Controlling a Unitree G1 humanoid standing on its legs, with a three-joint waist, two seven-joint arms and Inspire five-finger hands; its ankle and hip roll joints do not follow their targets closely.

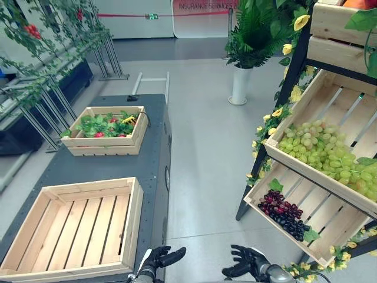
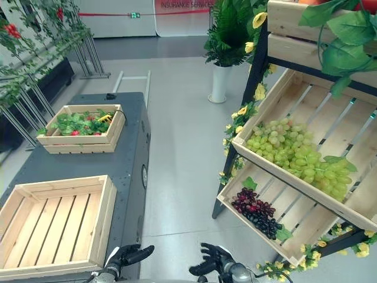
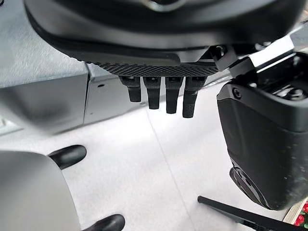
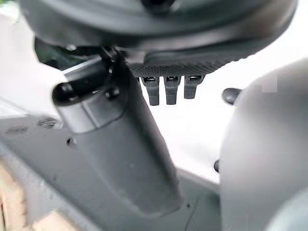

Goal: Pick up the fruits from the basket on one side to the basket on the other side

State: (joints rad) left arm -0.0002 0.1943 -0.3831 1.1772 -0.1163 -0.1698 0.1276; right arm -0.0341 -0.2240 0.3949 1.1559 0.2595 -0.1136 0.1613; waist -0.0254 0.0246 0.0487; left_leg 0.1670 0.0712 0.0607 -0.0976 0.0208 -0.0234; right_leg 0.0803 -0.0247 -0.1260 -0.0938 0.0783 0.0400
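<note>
Both hands hang low, fingers relaxed and holding nothing: left hand beside the empty crate; right hand near purple grapes.

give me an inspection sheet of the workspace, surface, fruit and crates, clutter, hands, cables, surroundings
Surface: dark grey table, two wooden crates on it.
Job's things: near crate empty; far crate holds leafy greens with red and yellow pieces. On the rack, green grapes in the middle crate, dark grapes in the lower crate.
Clutter: nothing seen.
Hands: left robot hand and right robot hand low over the floor, relaxed, holding nothing.
Cables: thin black cables at the robot's wrists.
Surroundings: potted plant in white vase, plant frames beyond the table.
</note>
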